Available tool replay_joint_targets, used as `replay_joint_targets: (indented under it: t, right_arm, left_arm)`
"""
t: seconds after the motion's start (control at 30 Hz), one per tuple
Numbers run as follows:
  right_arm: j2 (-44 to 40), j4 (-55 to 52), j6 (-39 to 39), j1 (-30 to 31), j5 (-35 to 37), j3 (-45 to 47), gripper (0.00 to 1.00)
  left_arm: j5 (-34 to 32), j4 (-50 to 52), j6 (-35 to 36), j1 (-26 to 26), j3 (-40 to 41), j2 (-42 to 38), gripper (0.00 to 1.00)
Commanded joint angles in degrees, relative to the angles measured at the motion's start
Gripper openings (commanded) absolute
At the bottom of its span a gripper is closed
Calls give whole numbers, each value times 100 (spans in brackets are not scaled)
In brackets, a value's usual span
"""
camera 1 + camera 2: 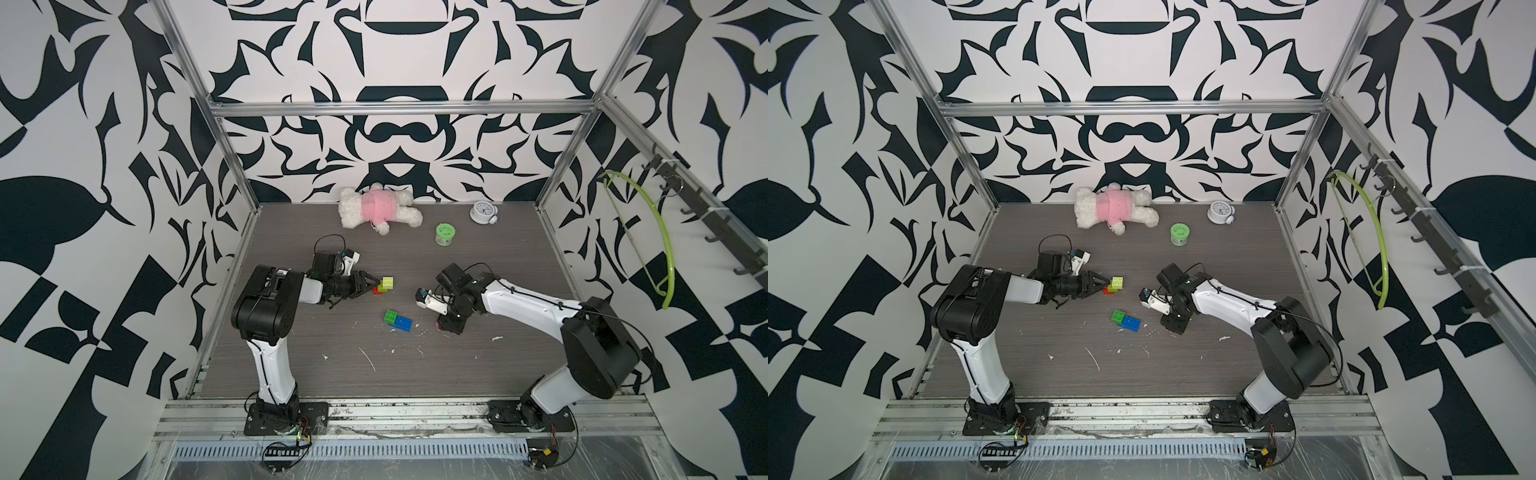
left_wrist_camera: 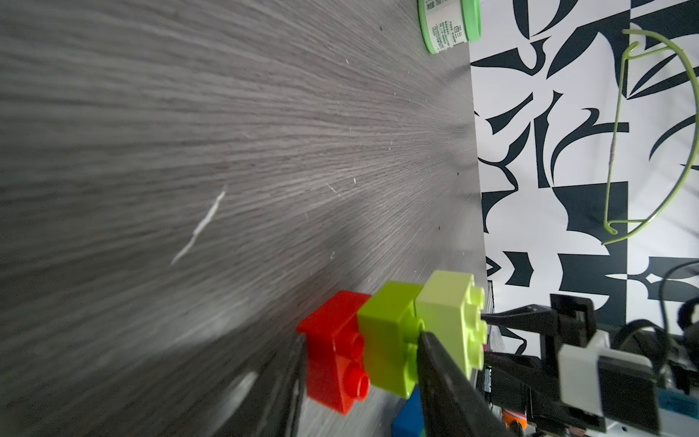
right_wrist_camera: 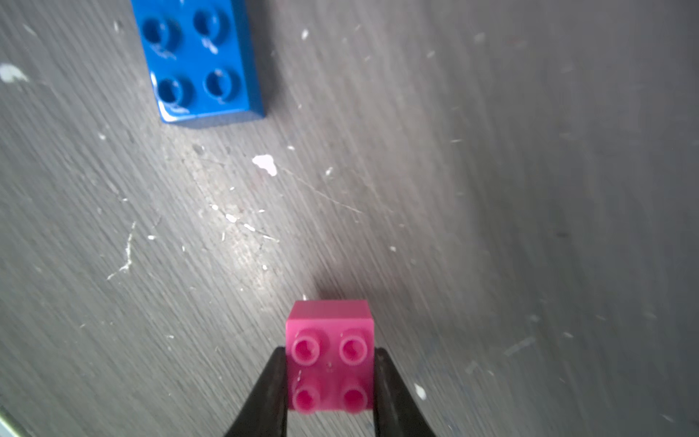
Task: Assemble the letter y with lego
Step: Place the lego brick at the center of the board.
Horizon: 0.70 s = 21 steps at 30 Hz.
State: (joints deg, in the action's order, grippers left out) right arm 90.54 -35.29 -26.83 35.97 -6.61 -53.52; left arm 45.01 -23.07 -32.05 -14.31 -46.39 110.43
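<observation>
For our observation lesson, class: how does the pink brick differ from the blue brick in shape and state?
Shape: the pink brick is square with four studs; the blue brick is longer. State: the pink brick is clamped between the fingers of the right gripper; the blue brick lies free on the table, with a green brick at its end. Both are studded plastic bricks, studs facing up.

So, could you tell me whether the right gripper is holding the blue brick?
No, the right gripper is shut on the pink brick, while the blue brick lies apart from it.
</observation>
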Motion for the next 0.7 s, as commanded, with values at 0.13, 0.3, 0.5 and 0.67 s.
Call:
replay_joint_targets:
  t: [0.13,0.3,0.5,0.67]
  right_arm:
    - [105,-146,-159,-23,-95,-209,50]
    - [116,-507,0,-16,132,-473,65]
    - [546,-1313,801,-14,421,-1234,61]
    - [567,-1881,1370,72,521,-1518,57]
  left_arm:
    - [-985,1332,156,-2,289,424,51]
    - [-986,1336,156,-2,279,444,51]
    - [-995,1345,154,-2,280,420,51]
    - [-995,1349,163,-2,277,433,51]
